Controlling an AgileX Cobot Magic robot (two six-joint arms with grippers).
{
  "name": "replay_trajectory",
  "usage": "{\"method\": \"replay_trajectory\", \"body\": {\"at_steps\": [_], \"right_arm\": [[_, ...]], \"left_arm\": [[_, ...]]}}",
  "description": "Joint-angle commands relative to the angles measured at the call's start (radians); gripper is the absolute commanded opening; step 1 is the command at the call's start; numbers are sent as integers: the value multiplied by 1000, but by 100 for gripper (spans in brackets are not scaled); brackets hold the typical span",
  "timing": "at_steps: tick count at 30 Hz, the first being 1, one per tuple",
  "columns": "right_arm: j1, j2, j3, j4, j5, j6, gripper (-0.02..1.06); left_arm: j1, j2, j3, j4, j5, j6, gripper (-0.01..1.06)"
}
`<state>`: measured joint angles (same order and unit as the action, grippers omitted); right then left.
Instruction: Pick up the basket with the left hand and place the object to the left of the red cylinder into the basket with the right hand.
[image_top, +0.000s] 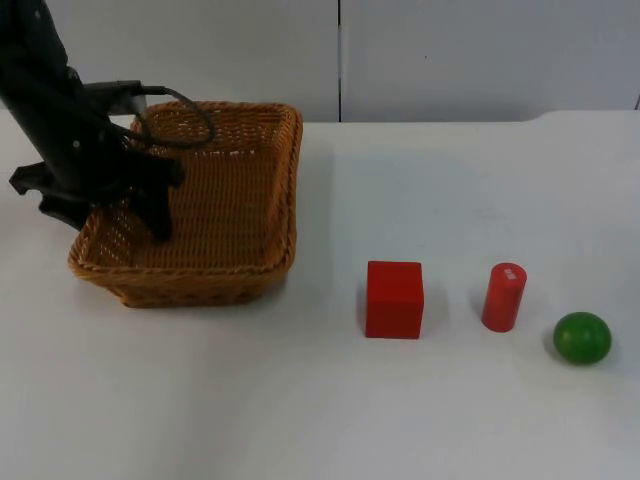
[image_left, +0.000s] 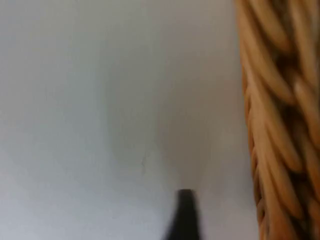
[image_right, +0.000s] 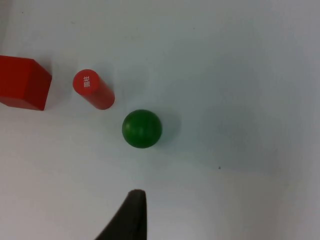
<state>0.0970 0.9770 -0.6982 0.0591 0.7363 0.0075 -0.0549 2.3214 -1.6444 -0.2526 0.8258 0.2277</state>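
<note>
A woven wicker basket (image_top: 255, 190) rests on the white table at the left. My left gripper (image_top: 108, 214) reaches down over the basket's left rim, open, one finger (image_top: 158, 218) inside and the other outside; in the left wrist view a black fingertip (image_left: 185, 212) stands a small gap from the rim (image_left: 280, 125). A red cube (image_top: 394, 299) sits just left of the upright red cylinder (image_top: 503, 296). In the right wrist view the cube (image_right: 22, 82), cylinder (image_right: 93, 90) and a green ball (image_right: 142, 128) lie ahead of my right gripper (image_right: 131, 215), which hangs above the table.
The green ball (image_top: 582, 337) lies right of the cylinder, near the table's right side. A grey partition wall (image_top: 450, 55) closes off the table's far edge behind the basket.
</note>
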Motion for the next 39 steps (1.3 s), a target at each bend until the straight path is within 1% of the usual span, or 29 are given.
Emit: {"method": "replay_trajectory", "body": {"at_steps": [1,5,6,9,11,12,14,16,17,21,22,25,26,27,29,31,32,35,36,37,39], "right_arm": [[-6,-1,-8,-5,-11,-1,105],[-6,-1,-8,-5,-19,-1,105],[-6,-1,-8,-5,-19,-1,105],[-6,-1,-8,-5,-19,-1,105],[-6,-1,-8,-5,-19,-1,105],[-6,-1,-8,-5,-19,-1,105],[-6,-1,-8,-5,-16,-1,105],[-6,-1,-8,-5,-11,-1,105],[-6,-1,-8,-5,-11,-1,105],[-6,-1,-8,-5,11,-1,105],[-6,-1,-8,-5,11,-1,105],[-6,-1,-8,-5,18,-1,105],[-6,-1,-8,-5,18,-1,105],[-6,-1,-8,-5,18,-1,105],[-6,-1,-8,-5,18,-1,105],[-6,-1,-8,-5,28,-1,105],[-6,-1,-8,-5,28,-1,105],[-6,-1,-8,-5,42,-1,105],[-6,-1,-8,-3,42,-1,105],[-6,-1,-8,-3,42,-1,105],[-6,-1,-8,4,42,-1,105]], "left_arm": [[-4,-4,-6,-25,8,3,46],[-4,-10,-6,-27,26,3,-1],[-4,-10,-6,-27,26,3,-1],[-2,-27,-6,-27,44,-49,0],[-2,-51,-6,-27,79,-49,0],[-2,-51,-6,-27,79,-49,0],[-2,-83,-6,-27,129,-52,0],[-2,-123,-6,-27,198,-56,0],[-2,-123,-6,-27,198,-56,0],[-2,-226,-4,-27,325,-74,0],[-2,-226,-4,-27,325,-74,0],[-2,-341,12,-27,369,-83,0],[-2,-384,37,-27,367,-86,0],[-2,-384,37,-27,367,-86,0],[-2,-468,107,-27,360,-90,0],[-2,-555,206,-45,349,-90,0],[-2,-555,206,-45,349,-90,0],[-2,-677,371,-54,285,-90,0],[-2,-734,449,-54,247,-90,0],[-2,-734,449,-54,247,-90,0],[-2,-789,560,-54,202,-92,0]]}}
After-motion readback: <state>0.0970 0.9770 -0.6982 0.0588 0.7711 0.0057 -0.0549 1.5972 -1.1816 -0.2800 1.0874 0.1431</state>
